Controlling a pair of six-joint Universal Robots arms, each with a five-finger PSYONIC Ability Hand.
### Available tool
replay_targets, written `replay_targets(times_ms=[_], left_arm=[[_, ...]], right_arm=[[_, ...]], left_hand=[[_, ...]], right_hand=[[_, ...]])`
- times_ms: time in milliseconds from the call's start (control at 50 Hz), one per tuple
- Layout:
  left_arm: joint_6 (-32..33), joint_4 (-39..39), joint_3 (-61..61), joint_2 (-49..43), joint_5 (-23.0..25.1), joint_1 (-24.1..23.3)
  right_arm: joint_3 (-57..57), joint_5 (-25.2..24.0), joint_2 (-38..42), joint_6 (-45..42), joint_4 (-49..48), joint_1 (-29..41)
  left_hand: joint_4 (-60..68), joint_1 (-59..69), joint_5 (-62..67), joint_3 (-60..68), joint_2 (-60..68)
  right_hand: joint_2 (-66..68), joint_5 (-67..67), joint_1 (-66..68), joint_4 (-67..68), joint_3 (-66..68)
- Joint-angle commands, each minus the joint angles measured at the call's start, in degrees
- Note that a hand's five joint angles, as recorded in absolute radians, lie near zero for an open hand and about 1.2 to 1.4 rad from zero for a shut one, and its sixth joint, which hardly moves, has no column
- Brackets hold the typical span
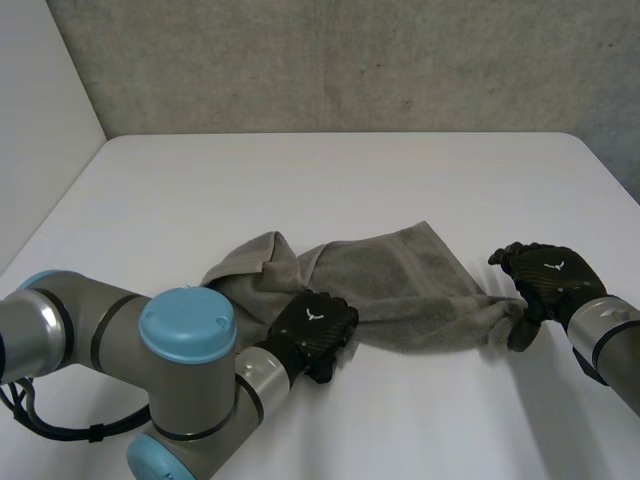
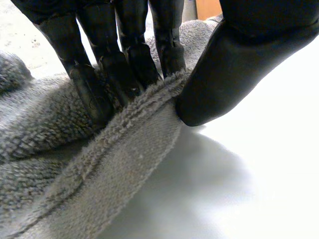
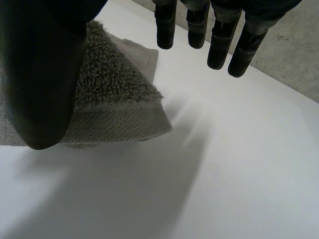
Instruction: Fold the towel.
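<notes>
While the left hand [image 1: 315, 325] is pinching the towel's [image 1: 400, 290] edge against its thumb, the right hand [image 1: 545, 280] is hovering at the right corner — fingers [image 3: 219, 45] straight, holding nothing.

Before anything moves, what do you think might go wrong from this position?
1. The left hand pinches only the thin hem of the towel, so a pull may slip it free.
2. The right hand is open, with its fingers clear of the corner. Lifting now would probably raise one side only.
3. The towel is bunched near the left hand, so a fold may trap creases.
</notes>
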Motion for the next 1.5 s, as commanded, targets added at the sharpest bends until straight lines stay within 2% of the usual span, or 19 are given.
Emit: replay_targets(times_ms=[20, 260, 340, 480, 560, 600, 620, 640, 720, 920, 1000, 1140, 1280, 1300, 1320, 1360, 1380, 1460, 1500], left_arm=[[-0.1, 0.0, -0.5, 2.5, -3.0, 0.2], [-0.6, -0.5, -1.0, 5.0, -3.4, 1.4], [-0.6, -0.6, -3.7, 9.7, -3.2, 4.6], [-0.3, -0.6, -7.4, 16.6, -2.6, 11.2], [-0.3, -0.6, -9.6, 21.1, -1.9, 17.1], [-0.4, -0.6, -10.3, 21.8, -1.1, 19.3], [-0.4, -0.6, -10.3, 21.8, -1.1, 19.3], [-0.5, -0.6, -10.9, 22.4, 0.3, 21.9], [-1.5, -0.9, -11.8, 23.3, 4.0, 27.3], [-9.5, -1.2, -11.4, 23.6, 9.0, 35.5], [-11.8, -1.2, -11.0, 23.7, 11.0, 38.1], [-13.2, -1.1, -10.7, 23.6, 12.8, 40.1], [-13.2, -0.8, -10.7, 23.3, 13.0, 41.1], [-13.2, -0.7, -10.7, 23.1, 13.0, 41.6], [-13.2, -0.7, -10.6, 23.1, 13.0, 42.2], [-13.2, -0.6, -10.6, 23.1, 13.0, 42.7], [-13.2, -0.5, -10.6, 23.1, 13.0, 43.2], [-13.2, -0.3, -10.6, 22.8, 13.1, 44.0], [-13.2, -0.2, -10.6, 22.7, 13.1, 44.6]], right_arm=[[0.1, 0.1, 0.0, -0.5, 0.0, 0.0], [0.1, 0.1, -0.1, -1.1, 0.1, -0.1], [-0.8, -0.4, -0.2, -1.3, 0.4, -0.2], [-0.9, -9.4, -2.1, -10.3, 1.6, -1.1], [-1.3, -12.0, -1.5, -11.6, 2.1, -1.1], [-2.0, -13.2, 1.3, -11.9, 2.8, -2.4], [-2.0, -13.2, 1.3, -11.9, 2.8, -2.4], [-2.6, -13.1, 2.8, -12.1, 3.1, -2.5], [-4.7, -12.6, 4.3, -11.0, 4.1, -2.8], [-12.2, -5.2, 4.9, 10.5, 2.6, -4.6], [-12.2, -4.7, 5.0, 11.5, 1.0, -4.3], [-12.4, 1.8, 5.4, 11.4, -1.5, -4.1], [-14.0, 2.3, 7.7, 11.2, -1.0, -4.1], [-14.5, 2.2, 8.4, 11.0, -0.8, -4.1], [-14.5, 2.2, 8.5, 11.0, -0.8, -4.1], [-15.5, 2.0, 10.4, 10.5, 0.3, -4.1], [-15.5, 2.0, 10.4, 10.5, 0.3, -4.1], [-18.4, 2.2, 14.6, 6.9, 3.0, -4.1], [-19.0, 2.2, 15.8, 4.7, 4.4, -4.2]], left_hand=[[2.8, 7.0, 6.7, 4.1, 3.9], [2.8, 7.0, 6.7, 4.1, 3.9], [2.8, 7.0, 6.7, 4.1, 3.9], [2.8, 7.0, 6.7, 4.1, 3.9], [2.8, 7.0, 6.7, 4.1, 3.9], [2.8, 7.0, 6.7, 4.1, 3.9], [2.8, 7.0, 6.7, 4.1, 3.9], [2.8, 7.0, 6.7, 4.1, 3.9], [2.8, 7.0, 6.7, 4.1, 3.9], [2.8, 7.0, 6.7, 4.1, 3.9], [2.8, 7.0, 6.7, 4.1, 3.9], [2.8, 7.0, 6.7, 4.1, 3.9], [2.8, 7.0, 6.7, 4.1, 3.9], [2.8, 7.0, 6.7, 4.1, 3.9], [2.8, 7.0, 6.7, 4.1, 3.9], [2.8, 7.0, 6.7, 4.1, 3.9], [2.8, 7.0, 6.7, 4.1, 3.9], [2.8, 7.0, 6.7, 4.1, 3.9], [2.8, 7.0, 6.7, 4.1, 3.9]], right_hand=[[-4.1, -3.4, -3.1, -4.7, -3.8], [-4.1, -3.4, -3.1, -4.7, -3.8], [-4.1, -3.4, -3.1, -4.7, -3.8], [-3.4, -2.7, -2.4, -4.0, -3.1], [15.5, 16.2, 16.5, 14.9, 15.8], [50.8, 51.5, 51.8, 50.2, 51.1], [51.0, 51.7, 52.0, 50.4, 51.3], [65.4, 66.0, 66.3, 64.7, 65.6], [65.9, 66.6, 66.9, 65.3, 66.2], [65.9, 66.6, 66.9, 65.3, 66.2], [65.9, 66.6, 66.9, 65.3, 66.2], [65.9, 66.6, 66.9, 65.3, 66.2], [65.9, 66.6, 66.9, 65.3, 66.2], [52.7, 53.3, 53.7, 52.0, 53.0], [52.5, 53.2, 53.5, 51.9, 52.8], [24.7, 25.4, 25.7, 24.1, 25.0], [24.6, 25.3, 25.6, 24.0, 24.9], [-3.0, -2.4, -2.1, -3.7, -2.8], [-4.1, -3.4, -3.1, -4.7, -3.8]])
